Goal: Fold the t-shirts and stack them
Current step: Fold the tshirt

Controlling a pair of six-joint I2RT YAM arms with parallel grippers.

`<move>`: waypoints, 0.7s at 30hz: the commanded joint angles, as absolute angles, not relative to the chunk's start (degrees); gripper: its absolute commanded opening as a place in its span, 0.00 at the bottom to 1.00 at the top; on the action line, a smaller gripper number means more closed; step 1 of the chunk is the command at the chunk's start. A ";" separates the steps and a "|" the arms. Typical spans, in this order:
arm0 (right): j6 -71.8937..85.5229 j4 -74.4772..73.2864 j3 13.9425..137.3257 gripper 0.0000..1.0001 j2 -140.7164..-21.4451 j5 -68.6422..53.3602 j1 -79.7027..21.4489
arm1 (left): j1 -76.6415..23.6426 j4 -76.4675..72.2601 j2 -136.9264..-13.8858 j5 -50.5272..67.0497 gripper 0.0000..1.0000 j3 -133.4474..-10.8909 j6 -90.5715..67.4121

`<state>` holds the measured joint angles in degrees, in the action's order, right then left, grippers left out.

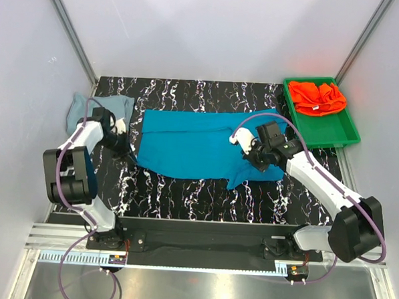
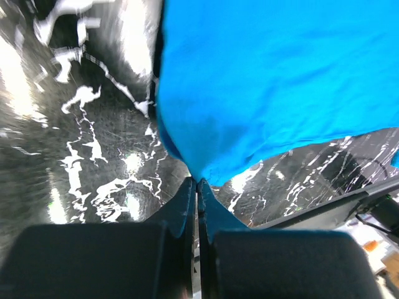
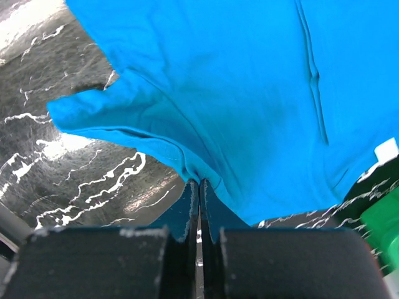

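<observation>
My left claw [image 1: 128,148] and right claw [image 1: 252,162] are each clamped on the teal t-shirt [image 1: 193,146] at the centre of the surface [image 1: 184,192] — fold partly done, I judge — with the grey-blue t-shirt [image 1: 88,107] at ten o'clock already folded and the orange-red t-shirt [image 1: 316,97] in the green tray [image 1: 334,134] at two o'clock yet to fold.

Before me lies the teal cloth t-shirt [image 1: 186,145]; grey-blue cloth t-shirt [image 1: 81,110] at ten o'clock; orange-red cloth t-shirt [image 1: 316,97] in green plastic tray [image 1: 324,131] at two.
</observation>
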<state>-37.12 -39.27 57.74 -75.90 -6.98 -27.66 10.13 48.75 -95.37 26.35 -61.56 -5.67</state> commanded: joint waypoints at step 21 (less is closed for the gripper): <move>-30.59 -31.82 71.89 0.00 -83.83 -5.89 -13.98 | 9.06 56.25 -106.33 27.51 0.00 -92.37 -0.44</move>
<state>-30.15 -35.51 69.47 -80.88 -6.92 -15.55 9.65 55.55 -103.74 27.18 -88.53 -1.39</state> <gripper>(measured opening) 0.012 0.012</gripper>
